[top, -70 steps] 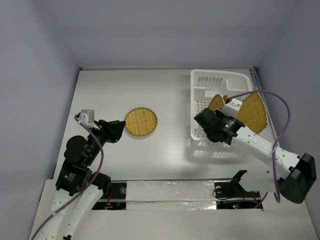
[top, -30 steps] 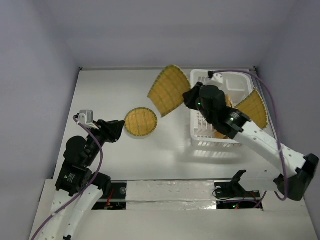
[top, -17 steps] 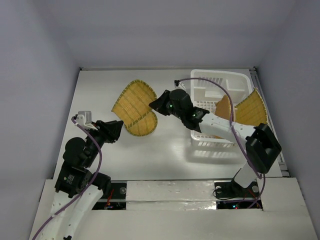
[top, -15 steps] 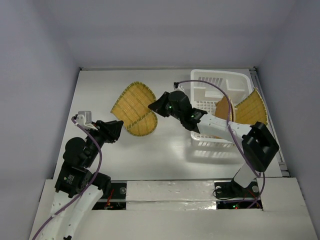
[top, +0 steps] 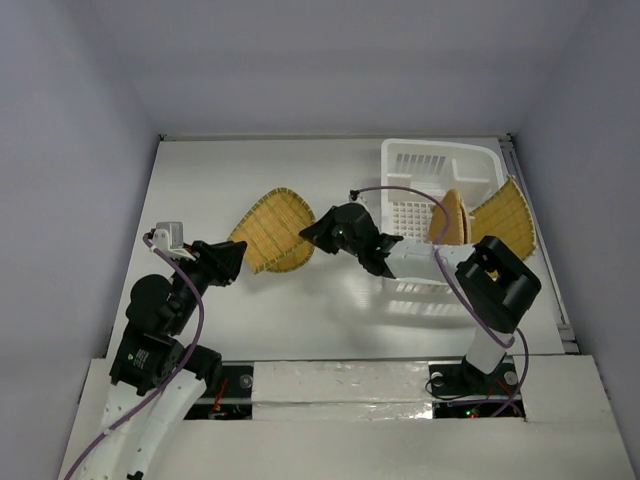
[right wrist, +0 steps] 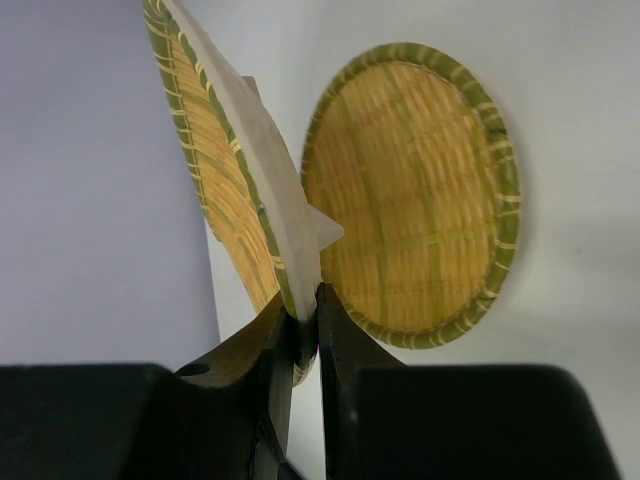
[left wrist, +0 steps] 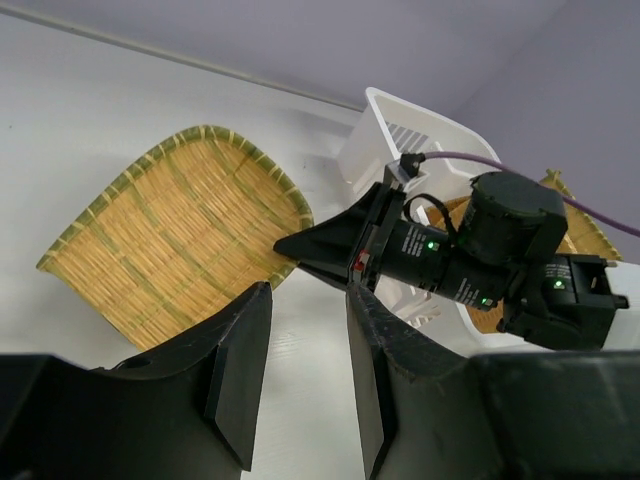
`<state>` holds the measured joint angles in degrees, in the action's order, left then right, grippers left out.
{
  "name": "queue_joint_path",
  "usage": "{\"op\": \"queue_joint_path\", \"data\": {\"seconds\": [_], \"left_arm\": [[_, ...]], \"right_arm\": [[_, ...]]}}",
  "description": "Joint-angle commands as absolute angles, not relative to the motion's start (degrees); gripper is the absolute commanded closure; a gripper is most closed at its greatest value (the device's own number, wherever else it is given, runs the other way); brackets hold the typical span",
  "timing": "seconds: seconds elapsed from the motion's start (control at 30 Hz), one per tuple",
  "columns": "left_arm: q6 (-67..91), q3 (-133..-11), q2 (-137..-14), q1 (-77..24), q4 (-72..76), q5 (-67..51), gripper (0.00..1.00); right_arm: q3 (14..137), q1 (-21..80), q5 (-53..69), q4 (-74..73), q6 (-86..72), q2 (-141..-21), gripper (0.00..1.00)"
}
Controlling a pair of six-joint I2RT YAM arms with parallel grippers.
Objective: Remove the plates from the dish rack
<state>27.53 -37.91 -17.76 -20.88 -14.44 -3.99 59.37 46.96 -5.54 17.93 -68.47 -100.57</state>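
My right gripper [top: 312,232] is shut on the rim of the large square plate [top: 272,226], holding it tilted low over the table, left of the dish rack [top: 437,148]. A round plate [top: 290,264] lies flat beneath it, mostly covered. In the right wrist view the held plate [right wrist: 215,170] stands edge-on in the right gripper [right wrist: 303,320], with the round plate [right wrist: 410,240] beyond it. Another plate [top: 447,218] stands in the rack and one [top: 508,222] leans at its right side. My left gripper [top: 236,258] is open and empty beside the square plate [left wrist: 180,235].
The white rack [left wrist: 395,125] sits at the table's back right, close to the right edge. The right arm's purple cable [top: 400,192] loops over the rack's front. Grey walls close in the table on three sides.
The right arm has swung the square plate from beside the rack leftward and down, until it hangs low over the round plate. The left arm has not moved.
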Motion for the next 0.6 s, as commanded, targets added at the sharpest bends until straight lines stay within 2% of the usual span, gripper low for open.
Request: {"op": "queue_joint_path", "data": {"seconds": [0.0, 0.37, 0.4, 0.43, 0.47, 0.5, 0.57], "left_arm": [[27.86, -37.71, -18.02, -20.74, -12.39, -4.04, 0.67], [27.95, -37.71, -18.11, -20.74, -12.31, -4.22, 0.67], [27.86, -37.71, -18.11, -20.74, -12.39, -4.22, 0.67], [27.86, -37.71, -18.11, -20.74, -12.31, -4.31, 0.67], [27.86, -37.71, -18.11, -20.74, -12.30, -4.31, 0.67], [27.86, -37.71, -18.02, -20.74, -12.30, -4.31, 0.67], [27.95, -37.71, -17.93, -20.74, -12.22, -4.39, 0.67]], "right_arm": [[58.45, 47.20, -4.49, 28.03, -72.07, -101.25, 1.00], [57.22, 47.20, -3.08, 31.46, -74.62, -105.03, 1.00], [56.96, 47.20, -3.08, 31.64, -75.05, -105.29, 0.99], [56.43, 47.20, -3.16, 31.90, -75.41, -105.55, 0.93], [56.16, 47.20, -3.16, 31.90, -75.41, -105.73, 0.93], [55.99, 47.20, -3.34, 31.99, -75.58, -105.91, 0.87], [55.46, 47.20, -3.34, 32.25, -76.02, -106.43, 0.80]]}}
